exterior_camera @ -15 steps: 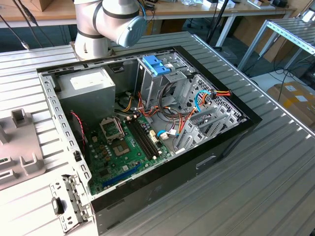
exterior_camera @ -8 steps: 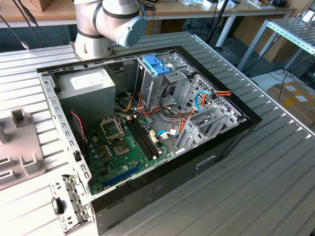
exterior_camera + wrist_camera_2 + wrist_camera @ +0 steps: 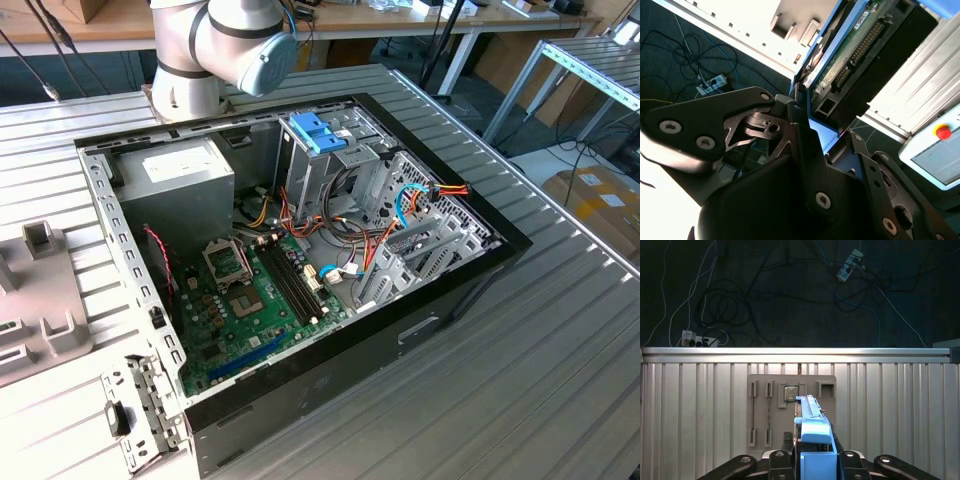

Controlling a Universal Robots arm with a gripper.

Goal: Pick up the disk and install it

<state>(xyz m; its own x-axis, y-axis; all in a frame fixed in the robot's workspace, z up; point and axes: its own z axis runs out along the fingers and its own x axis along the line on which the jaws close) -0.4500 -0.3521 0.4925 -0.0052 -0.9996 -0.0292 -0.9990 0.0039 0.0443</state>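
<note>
My gripper [image 3: 815,462] is shut on the disk [image 3: 812,427]. The disk stands edge-on between the two dark fingers [image 3: 779,460], its light-blue carrier and end tab facing the camera. In the first wrist view the disk hangs over a grey fixture plate [image 3: 765,390] lying on the ribbed metal table [image 3: 690,410]. In the second wrist view the disk [image 3: 852,52] shows its green circuit board and blue frame running out from the gripper [image 3: 820,120], past the black linkages.
The open computer case [image 3: 460,290] lies on the table, with the motherboard [image 3: 250,300], power supply [image 3: 185,180] and a drive cage topped by blue plastic [image 3: 318,132]. The arm's base [image 3: 220,50] stands behind it. A grey fixture [image 3: 40,300] lies at the exterior view's left.
</note>
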